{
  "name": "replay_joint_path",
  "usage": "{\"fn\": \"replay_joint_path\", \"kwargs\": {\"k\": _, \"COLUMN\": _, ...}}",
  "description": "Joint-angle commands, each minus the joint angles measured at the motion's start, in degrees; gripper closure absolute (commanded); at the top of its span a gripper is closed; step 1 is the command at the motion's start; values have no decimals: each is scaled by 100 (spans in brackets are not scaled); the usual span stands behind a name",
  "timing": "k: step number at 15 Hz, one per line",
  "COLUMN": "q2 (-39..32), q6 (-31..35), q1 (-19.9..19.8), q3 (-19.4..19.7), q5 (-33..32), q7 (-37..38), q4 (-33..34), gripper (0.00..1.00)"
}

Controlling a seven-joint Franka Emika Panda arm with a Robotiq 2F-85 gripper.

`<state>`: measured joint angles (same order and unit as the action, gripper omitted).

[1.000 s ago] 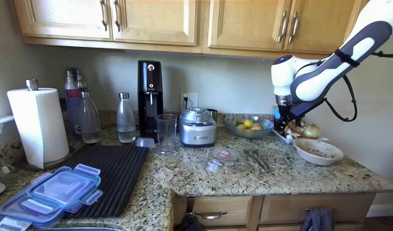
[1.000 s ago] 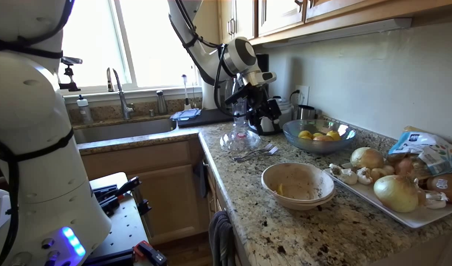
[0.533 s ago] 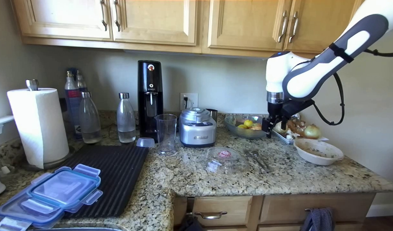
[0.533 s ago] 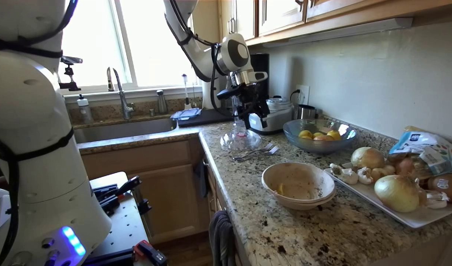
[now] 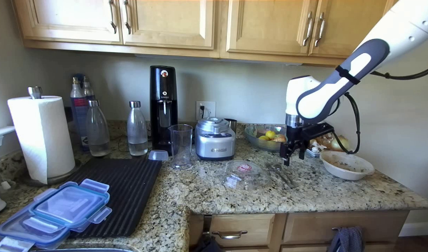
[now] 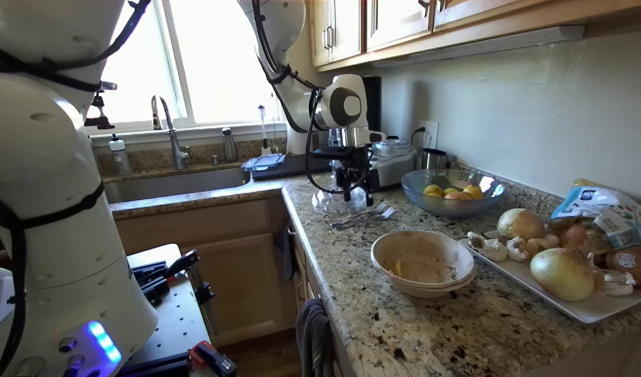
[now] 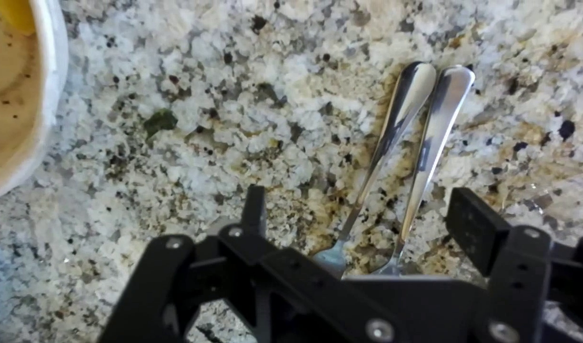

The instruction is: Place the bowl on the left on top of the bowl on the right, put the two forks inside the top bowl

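Observation:
Two pale bowls stand nested on the counter: the top bowl (image 6: 420, 259) sits in the lower bowl (image 6: 425, 293), with food residue and a yellow scrap inside. The stack also shows in an exterior view as one bowl (image 5: 347, 171), and a bowl rim (image 7: 58, 81) shows at the wrist view's left edge. Two silver forks lie side by side on the counter, a left fork (image 7: 403, 105) and a right fork (image 7: 437, 128); their tines are hidden by the gripper in the wrist view. My gripper (image 7: 360, 216) is open and empty above the forks, fingers either side of their necks, pointing down (image 5: 294, 159).
A clear plastic lid (image 5: 245, 175) lies beside the forks. A glass fruit bowl (image 6: 451, 207) and a food processor (image 5: 215, 140) stand toward the wall. A white tray (image 6: 530, 293) with onions and garlic is beside the bowls. The counter's front edge (image 5: 305, 210) is near.
My gripper has come down from near the fruit bowl toward the forks and turned from tilted to pointing straight down. The bowls and forks have not moved.

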<state>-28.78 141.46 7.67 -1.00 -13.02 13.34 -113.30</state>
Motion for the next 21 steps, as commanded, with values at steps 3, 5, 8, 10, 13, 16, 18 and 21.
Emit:
{"fn": "replay_joint_path", "kwargs": {"k": 3, "q2": -532, "q6": 45, "q1": -189, "q3": -85, "q5": 622, "q7": -598, "q4": 410, "gripper": 8}}
{"fn": "replay_joint_path", "kwargs": {"k": 5, "q2": -663, "q6": 51, "q1": -175, "q3": -64, "q5": 730, "q7": -626, "q4": 521, "gripper": 3}}
{"fn": "replay_joint_path", "kwargs": {"k": 8, "q2": -812, "q6": 94, "q1": -106, "q3": 18, "q5": 750, "q7": -503, "q4": 640, "gripper": 0}}
{"fn": "replay_joint_path", "kwargs": {"k": 10, "q2": -902, "q6": 96, "q1": -74, "q3": 69, "q5": 719, "q7": -443, "q4": 716, "gripper": 0}}
{"fn": "replay_joint_path", "kwargs": {"k": 13, "q2": -994, "q6": 118, "q1": -19, "q3": 159, "q5": 650, "q7": -362, "q4": 788, "gripper": 6}}
{"fn": "replay_joint_path", "kwargs": {"k": 16, "q2": -1048, "q6": 120, "q1": -6, "q3": 200, "q5": 644, "q7": -332, "q4": 843, "gripper": 10}}
{"fn": "replay_joint_path", "kwargs": {"k": 18, "q2": -1080, "q6": 134, "q1": -3, "q3": 207, "q5": 652, "q7": -323, "q4": 876, "gripper": 12}}
{"fn": "replay_joint_path", "kwargs": {"k": 21, "q2": -1132, "q6": 148, "q1": 10, "q3": 219, "q5": 660, "q7": -294, "q4": 898, "gripper": 15}}
